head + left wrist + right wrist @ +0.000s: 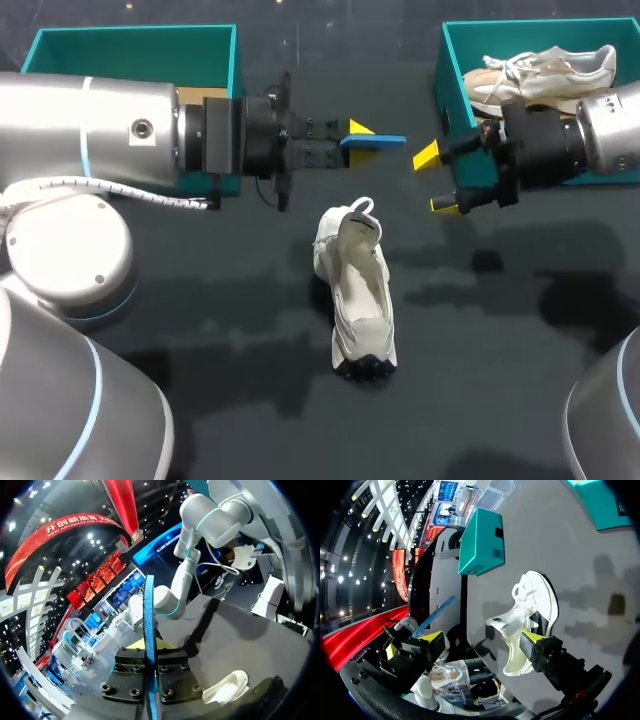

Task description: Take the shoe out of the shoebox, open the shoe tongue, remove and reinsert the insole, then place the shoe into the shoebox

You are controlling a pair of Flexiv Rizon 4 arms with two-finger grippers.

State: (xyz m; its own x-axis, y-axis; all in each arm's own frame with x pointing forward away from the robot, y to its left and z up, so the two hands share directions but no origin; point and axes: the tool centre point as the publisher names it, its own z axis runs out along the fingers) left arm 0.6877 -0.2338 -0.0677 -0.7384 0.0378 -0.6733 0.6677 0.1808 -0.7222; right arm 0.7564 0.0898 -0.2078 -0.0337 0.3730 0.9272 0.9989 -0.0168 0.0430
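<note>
Shoe [355,295], white, lies on the dark table [500,400] near its middle, its mouth gaping upward and its looped end turned toward the far side. Just beyond it the left gripper [362,141] is clenched on a thin blue insole [390,141], which sticks out past the yellow tips; the left wrist view shows it edge-on between the fingers. The right gripper [436,180] hangs beside the insole's tip with its fingers spread, grasping nothing. Behind it stands a teal shoebox [455,75] with a second shoe [540,75] inside; another teal box [130,45] sits behind the left arm.
</note>
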